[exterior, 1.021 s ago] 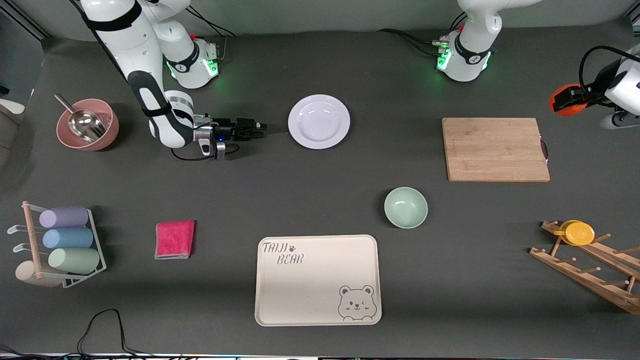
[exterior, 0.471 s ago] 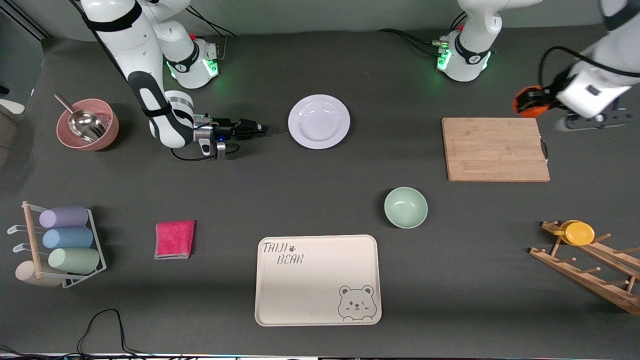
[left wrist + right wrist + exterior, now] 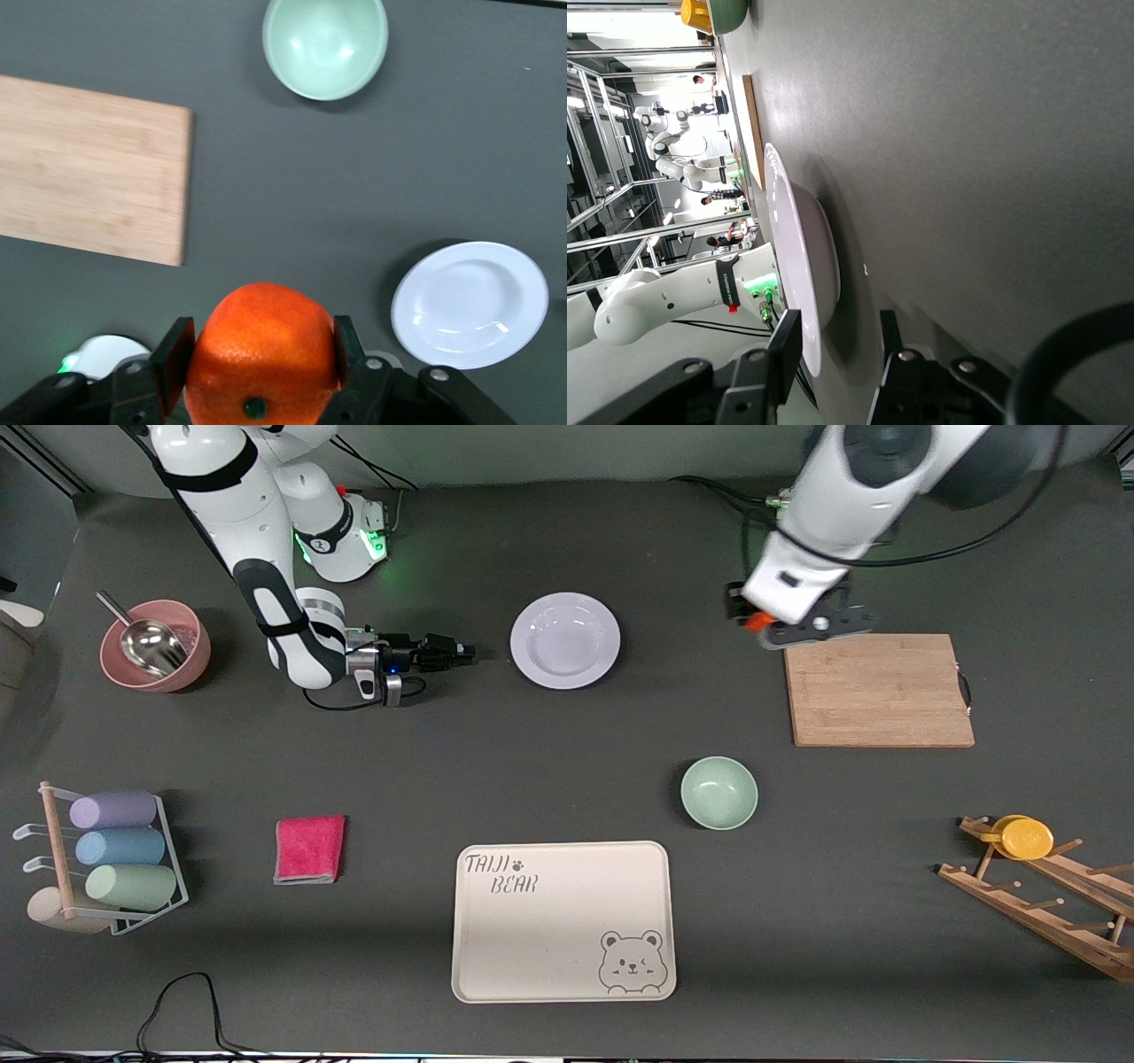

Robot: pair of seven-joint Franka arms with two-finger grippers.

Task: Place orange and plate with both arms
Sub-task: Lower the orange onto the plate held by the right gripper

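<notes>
The tray (image 3: pixel 563 921) reads "TAIJI BEAR". My left gripper (image 3: pixel 257 359) clamps the orange (image 3: pixel 262 351); my right gripper (image 3: pixel 454 652), fingers apart, waits beside the plate (image 3: pixel 565 640).

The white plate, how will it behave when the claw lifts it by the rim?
The plate looks glossy, so probably slippery between thin fingers. Held by one edge, it would likely tilt. It looks rigid and perhaps breakable, though its material is unclear.

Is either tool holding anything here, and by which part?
The left tool grips the orange across its sides. The right tool, beside the plate, holds nothing.
</notes>
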